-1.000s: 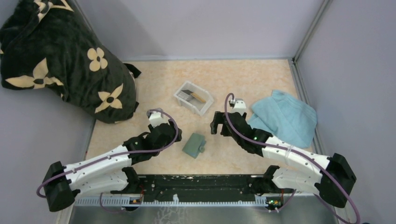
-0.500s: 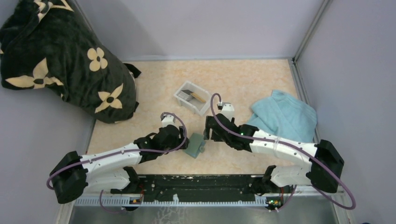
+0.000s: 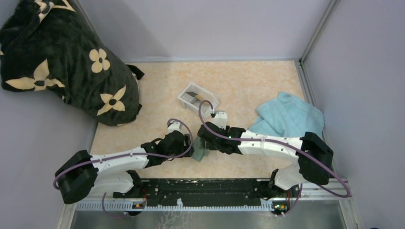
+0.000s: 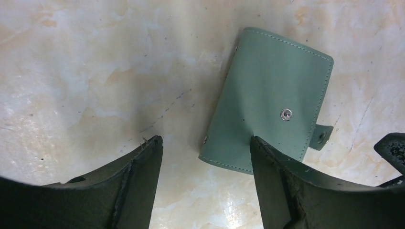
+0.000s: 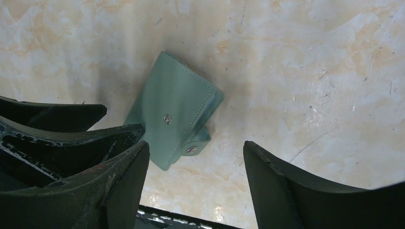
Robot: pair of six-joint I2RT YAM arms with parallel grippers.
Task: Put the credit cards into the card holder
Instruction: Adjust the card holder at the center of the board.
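Beige marbled table under me, grey walls all round. Dead centre, a little toward the near edge, lies the card holder [image 4: 267, 100]: dull grey-green, stitched rim, folded shut and flat on its back. One snap stud sits bare on its face and the little strap pokes out loose from its long edge, so I'd say it's unfastened. A sliver of pale blue lining shows at the open side.

It looks light, soft and floppy, and likely to skate on this smooth top. My plan is to pin one half and lift the cover by the strap edge, not the spine.

My left gripper [image 4: 205, 143] is spread wide and holding nothing. One finger is over the holder's near edge, though I can't tell if it's touching. My right gripper [image 5: 196, 145] is also wide and empty, hanging well above the table.

The credit cards [image 3: 196, 98] wait in the white tray [image 3: 183, 101] further back. Blue towel [image 3: 291, 117] by the right edge, dark flowered blanket [image 3: 62, 62] at the far left corner.
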